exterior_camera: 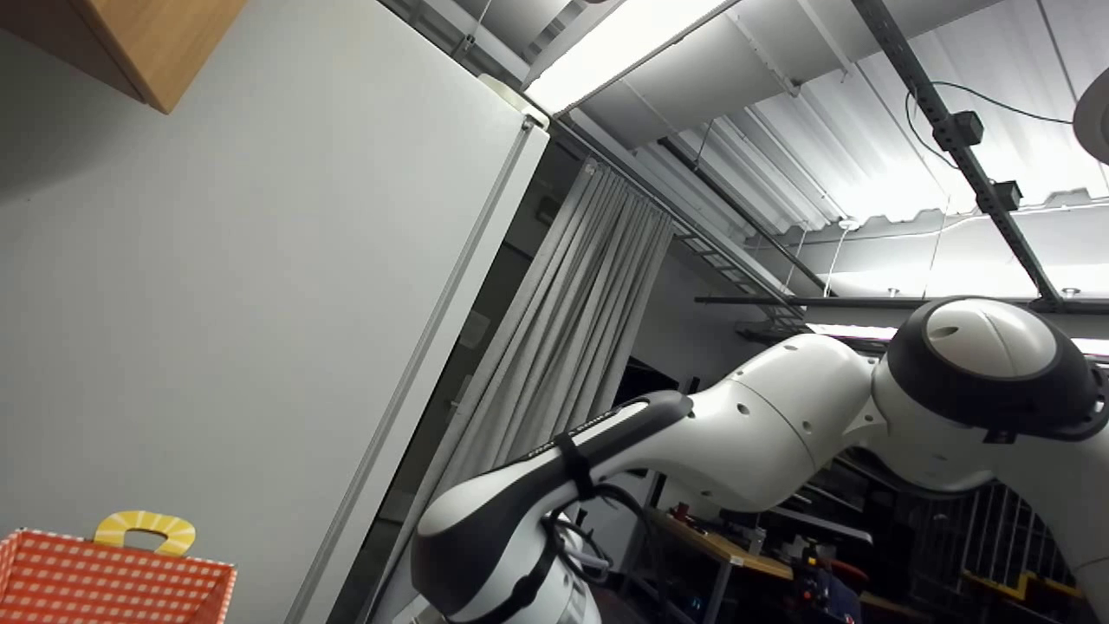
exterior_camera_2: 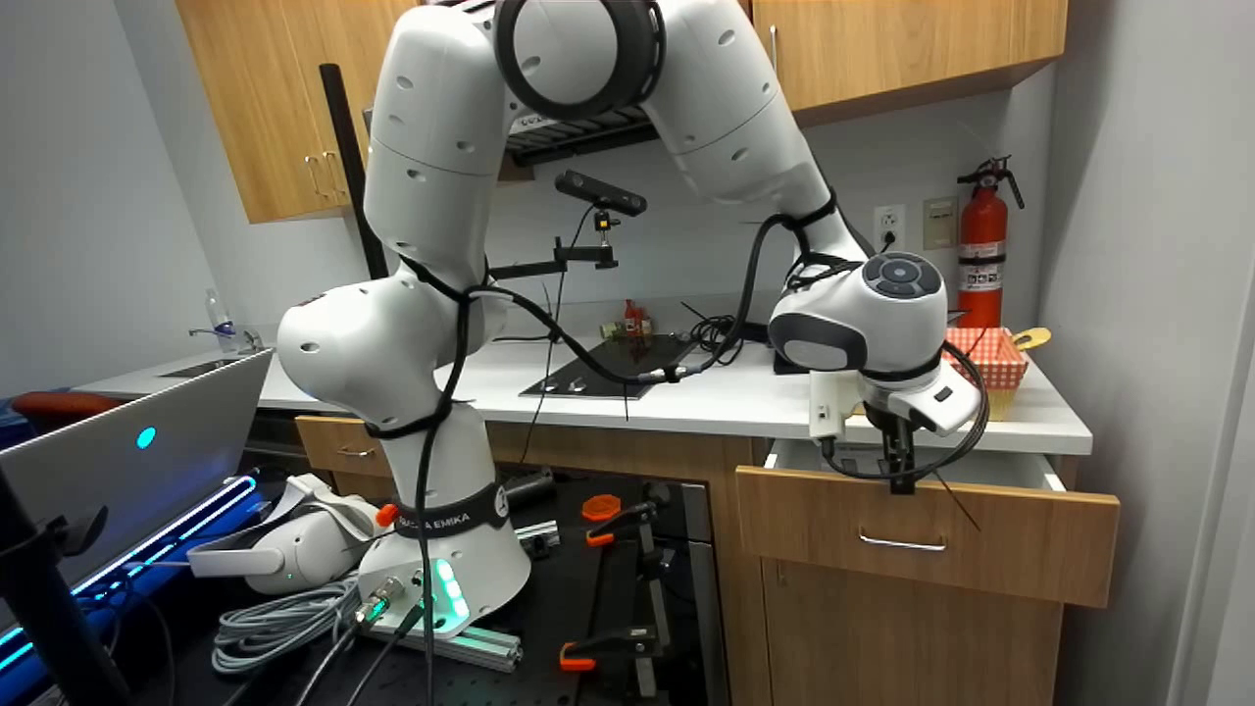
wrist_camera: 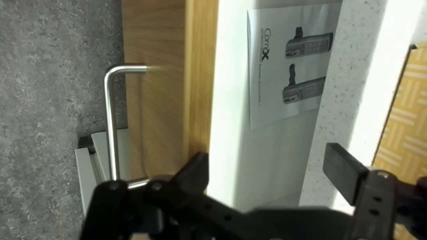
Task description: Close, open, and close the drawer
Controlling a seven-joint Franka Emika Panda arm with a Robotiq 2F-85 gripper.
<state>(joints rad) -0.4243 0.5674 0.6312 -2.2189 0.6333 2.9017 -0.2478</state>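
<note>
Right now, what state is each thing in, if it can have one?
Drawer: partly open
Pincer: open, holding nothing
Wall cabinets: shut
Laptop: open
Base lights: lit green
Ceiling light: on
Extinguisher: upright
Cooktop: can't tell if on

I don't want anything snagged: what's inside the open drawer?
In the drawer, the wrist view shows a white paper marked CompX. The countertop hides some of it and the drawer's back; the end effector blocks another area; contents there can't be told.
</note>
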